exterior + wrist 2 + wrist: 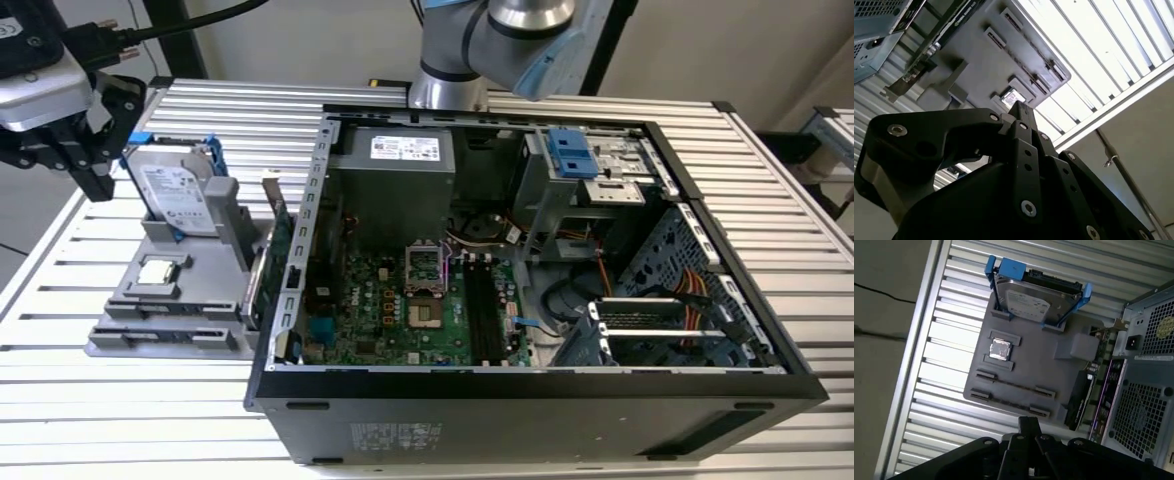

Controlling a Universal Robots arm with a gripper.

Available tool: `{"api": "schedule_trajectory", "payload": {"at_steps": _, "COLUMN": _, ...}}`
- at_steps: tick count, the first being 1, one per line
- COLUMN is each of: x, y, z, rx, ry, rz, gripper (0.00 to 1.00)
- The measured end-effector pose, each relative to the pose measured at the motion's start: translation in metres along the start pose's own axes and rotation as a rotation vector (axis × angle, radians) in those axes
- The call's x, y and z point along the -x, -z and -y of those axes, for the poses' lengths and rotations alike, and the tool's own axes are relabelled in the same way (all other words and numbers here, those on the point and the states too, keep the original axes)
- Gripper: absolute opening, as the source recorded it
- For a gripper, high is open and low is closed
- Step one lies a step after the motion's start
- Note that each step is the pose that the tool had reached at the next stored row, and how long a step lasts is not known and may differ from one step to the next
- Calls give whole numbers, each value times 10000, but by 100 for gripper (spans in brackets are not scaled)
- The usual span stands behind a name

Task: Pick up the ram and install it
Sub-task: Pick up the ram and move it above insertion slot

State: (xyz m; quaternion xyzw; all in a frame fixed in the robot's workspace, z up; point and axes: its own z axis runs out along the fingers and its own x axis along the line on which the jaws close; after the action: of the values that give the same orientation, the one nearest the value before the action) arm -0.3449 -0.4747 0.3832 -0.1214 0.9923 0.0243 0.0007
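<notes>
My gripper hangs above the table at the exterior view's far left, beyond the grey parts holder. Its fingertips meet with nothing between them in both wrist views. In the first wrist view a thin dark strip, seemingly the ram seen edge-on, stands in a long slot of the holder, a short way from the gripper's tip. The open computer case lies on its side at the centre, with its motherboard and dark memory slots exposed.
On the holder stand a hard drive in a blue frame, a small square silver chip and a green card on edge. The arm's base rises behind the case. The ribbed table ends close to the holder.
</notes>
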Motion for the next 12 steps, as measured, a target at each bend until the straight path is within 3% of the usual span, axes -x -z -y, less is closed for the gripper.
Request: {"api": "schedule_trajectory", "payload": {"at_steps": 12, "x": 0, "y": 2, "z": 0, "rx": 7, "ry": 895, "rz": -42, "gripper": 0}}
